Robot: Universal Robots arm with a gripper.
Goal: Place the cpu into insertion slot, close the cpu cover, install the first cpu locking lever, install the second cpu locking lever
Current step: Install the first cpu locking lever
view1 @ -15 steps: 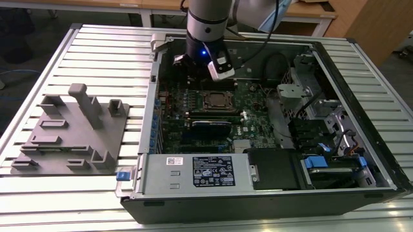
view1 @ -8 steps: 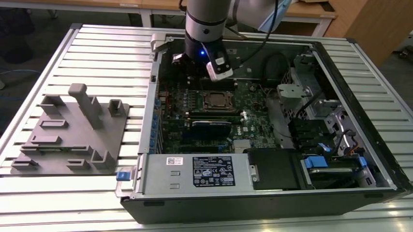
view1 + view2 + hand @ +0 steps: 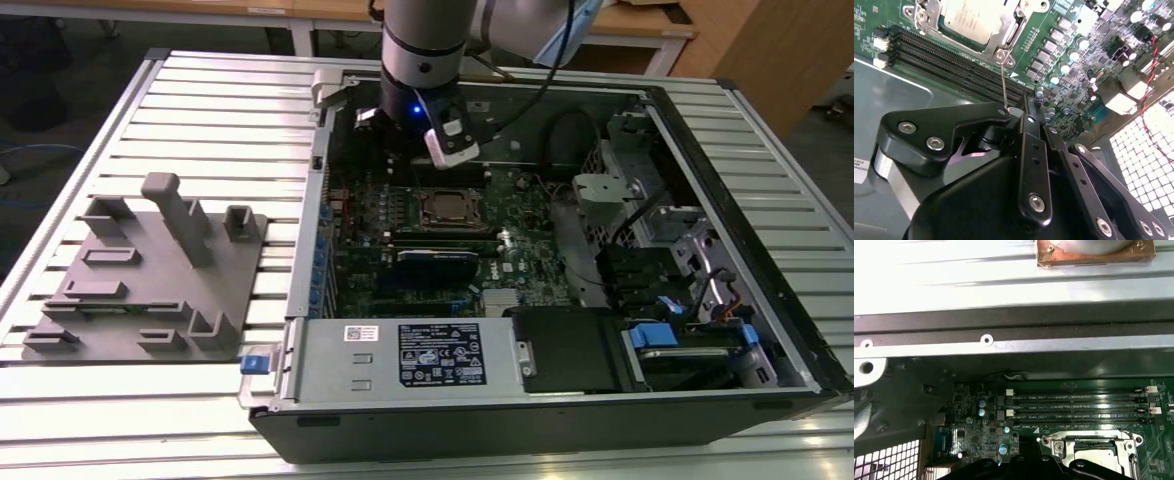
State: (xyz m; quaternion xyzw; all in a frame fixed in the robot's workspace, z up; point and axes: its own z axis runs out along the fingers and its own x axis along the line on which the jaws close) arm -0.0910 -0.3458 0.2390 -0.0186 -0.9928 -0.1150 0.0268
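One silvery square cpu [image 3: 971,17] sits in the dark-framed insertion slot [image 3: 419,210], with the silvery metal cpu cover [image 3: 1000,36] down around it. One thin wire locking lever [image 3: 1004,82] stands up, its tip between the black gripper [image 3: 1015,111] fingers [image 3: 1030,145], which are drawn together on it. Four long black memory slots [image 3: 954,65] lie just beside. All sit inside one open black computer case [image 3: 747,250] on the slatted tabletop [image 3: 214,110]. One grey moulded fixture [image 3: 147,270] lies at the exterior view's left.

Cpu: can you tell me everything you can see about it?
The cpu is a small, flat, square chip with a pale silvery-grey metal top that bears faint print. It lies level on the green motherboard, inside the shiny metal cover, whose frame seems to rest on its edges. Long black slots run beside it.
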